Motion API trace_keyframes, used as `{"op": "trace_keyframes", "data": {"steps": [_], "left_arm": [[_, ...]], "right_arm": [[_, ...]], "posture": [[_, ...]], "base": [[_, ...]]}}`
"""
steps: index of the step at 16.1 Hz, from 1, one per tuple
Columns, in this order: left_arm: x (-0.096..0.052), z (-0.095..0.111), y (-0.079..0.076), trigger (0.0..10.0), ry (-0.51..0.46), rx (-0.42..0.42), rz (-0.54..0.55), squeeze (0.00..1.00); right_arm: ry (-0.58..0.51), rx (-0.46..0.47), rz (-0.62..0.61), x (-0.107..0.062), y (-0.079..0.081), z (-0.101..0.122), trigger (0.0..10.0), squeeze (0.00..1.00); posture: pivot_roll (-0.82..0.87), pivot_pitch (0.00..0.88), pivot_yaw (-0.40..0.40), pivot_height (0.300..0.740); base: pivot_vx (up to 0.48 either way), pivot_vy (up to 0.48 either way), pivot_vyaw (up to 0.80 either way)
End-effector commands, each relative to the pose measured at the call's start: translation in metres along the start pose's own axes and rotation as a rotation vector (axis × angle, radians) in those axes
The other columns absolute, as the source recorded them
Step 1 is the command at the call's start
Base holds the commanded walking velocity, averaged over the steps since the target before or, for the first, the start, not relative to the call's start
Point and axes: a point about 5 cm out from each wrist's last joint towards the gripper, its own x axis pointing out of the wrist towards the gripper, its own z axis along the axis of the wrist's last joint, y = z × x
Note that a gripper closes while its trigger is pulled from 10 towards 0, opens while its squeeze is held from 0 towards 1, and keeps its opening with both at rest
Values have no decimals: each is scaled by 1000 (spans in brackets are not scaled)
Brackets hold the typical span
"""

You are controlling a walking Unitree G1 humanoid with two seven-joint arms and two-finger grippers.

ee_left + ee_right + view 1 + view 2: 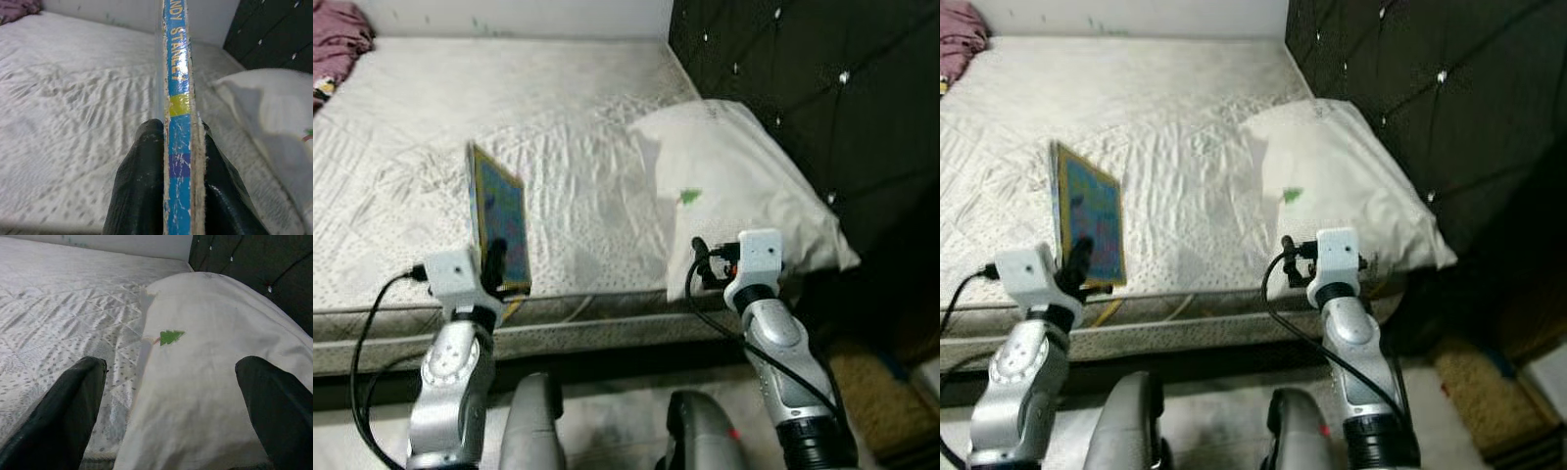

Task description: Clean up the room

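Blue-spined book (pixel 499 220) stands upright on its short end above the bed's (pixel 558 127) near edge, long axis vertical, pinched between left gripper's (pixel 180 147) fingers; right gripper (pixel 171 396) gapes wide before the pillow (pixel 734 186)

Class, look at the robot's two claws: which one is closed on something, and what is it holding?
The left claw, clamped on the lower edge of an upright blue book above the bed's near edge. The right claw is spread open, empty, facing the white pillow.

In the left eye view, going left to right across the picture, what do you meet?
Purple cloth at the far corner → left hand shut on the book → white pillow with the right hand open at its near edge → dark tufted headboard.
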Motion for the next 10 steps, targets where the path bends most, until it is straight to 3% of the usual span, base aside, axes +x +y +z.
{"op": "trace_keyframes", "data": {"steps": [1, 8, 10], "left_arm": [[4, 11, -2, 10000, -54, 7, -16, 0], [6, 8, -14, 10000, -47, -22, -47, 0], [7, 6, -12, 10000, -32, -31, -31, 0]], "right_arm": [[-24, -6, 6, 4, 0, 8, 10000, 0], [-36, -21, 6, 3, 0, 10, 10000, 0], [-35, -21, 7, 3, 0, 10, 10000, 0]], "posture": [[-49, 57, -51, 629], [-61, 56, -48, 629], [-61, 56, -48, 629]], "base": [[326, 0, 0], [439, 0, 0], [152, 0, 0]]}}
